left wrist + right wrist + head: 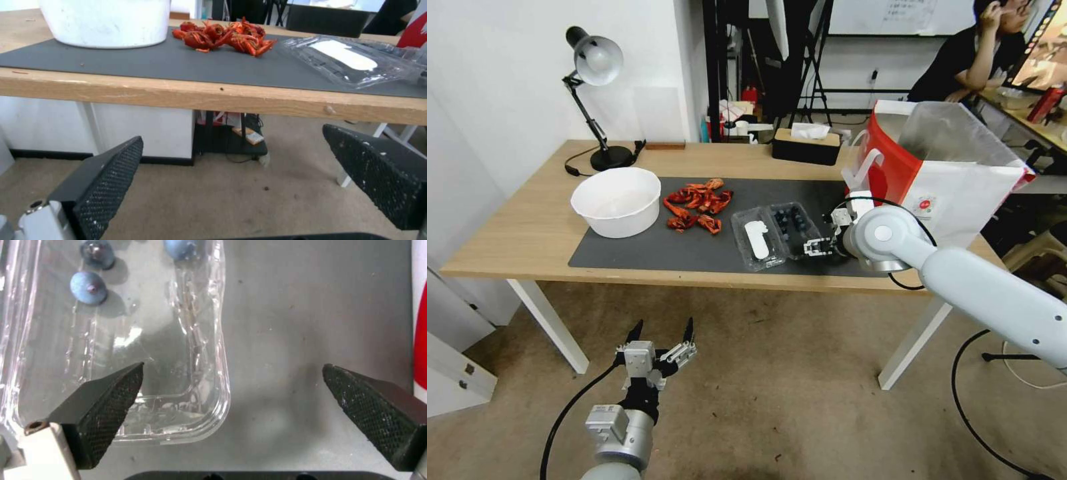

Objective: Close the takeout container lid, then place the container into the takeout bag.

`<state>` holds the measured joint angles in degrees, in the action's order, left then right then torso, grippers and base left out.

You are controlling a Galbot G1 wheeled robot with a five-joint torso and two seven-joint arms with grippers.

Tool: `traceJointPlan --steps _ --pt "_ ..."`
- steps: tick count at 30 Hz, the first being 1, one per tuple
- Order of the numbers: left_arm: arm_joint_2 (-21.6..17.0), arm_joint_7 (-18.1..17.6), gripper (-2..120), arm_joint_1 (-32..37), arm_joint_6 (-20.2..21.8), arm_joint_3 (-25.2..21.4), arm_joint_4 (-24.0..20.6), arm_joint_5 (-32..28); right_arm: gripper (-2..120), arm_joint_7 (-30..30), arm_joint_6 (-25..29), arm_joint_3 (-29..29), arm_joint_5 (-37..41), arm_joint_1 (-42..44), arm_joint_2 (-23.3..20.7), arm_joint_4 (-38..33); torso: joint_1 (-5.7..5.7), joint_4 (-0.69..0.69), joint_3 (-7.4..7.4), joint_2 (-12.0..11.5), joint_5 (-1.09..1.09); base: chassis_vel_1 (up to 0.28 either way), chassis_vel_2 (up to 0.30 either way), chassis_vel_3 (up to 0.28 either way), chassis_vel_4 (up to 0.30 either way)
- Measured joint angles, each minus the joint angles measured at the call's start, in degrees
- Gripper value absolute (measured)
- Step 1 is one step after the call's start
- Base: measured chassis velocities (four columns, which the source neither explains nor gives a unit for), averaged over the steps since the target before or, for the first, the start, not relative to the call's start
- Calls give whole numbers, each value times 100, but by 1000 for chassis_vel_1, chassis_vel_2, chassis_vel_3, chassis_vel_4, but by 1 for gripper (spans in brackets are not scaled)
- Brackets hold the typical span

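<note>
The takeout container [775, 235] lies open on the dark mat, its berry tray [794, 225] beside the flat lid [756, 241] with the white sticker. My right gripper [822, 233] is open at the tray's right edge, low over the mat. In the right wrist view the gripper [233, 373] straddles the tray's corner [195, 396]: one finger [106, 396] is over the clear plastic, the other over bare mat. Blueberries [88, 287] lie farther in. The takeout bag [954, 177] stands open just right of that arm. My left gripper [660, 331] hangs open below the table's front edge.
A white bowl [616, 200] and a pile of red crayfish shells [697, 203] lie left of the container on the mat [647, 250]. A desk lamp [594, 63] and a black tissue box [806, 145] stand at the back. The left wrist view shows the lid [342, 58] above the table edge [213, 96].
</note>
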<state>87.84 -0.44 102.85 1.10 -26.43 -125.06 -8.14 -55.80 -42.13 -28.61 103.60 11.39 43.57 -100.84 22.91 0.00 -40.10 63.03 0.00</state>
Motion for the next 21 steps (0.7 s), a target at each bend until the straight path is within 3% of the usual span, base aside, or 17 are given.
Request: traceJointPlan --steps 21 --pt "9 -8 100 -31 -16 -3 51 12 100 -169 0 31 237 59 23 -262 0 0 0 0 0 0 0 0 0"
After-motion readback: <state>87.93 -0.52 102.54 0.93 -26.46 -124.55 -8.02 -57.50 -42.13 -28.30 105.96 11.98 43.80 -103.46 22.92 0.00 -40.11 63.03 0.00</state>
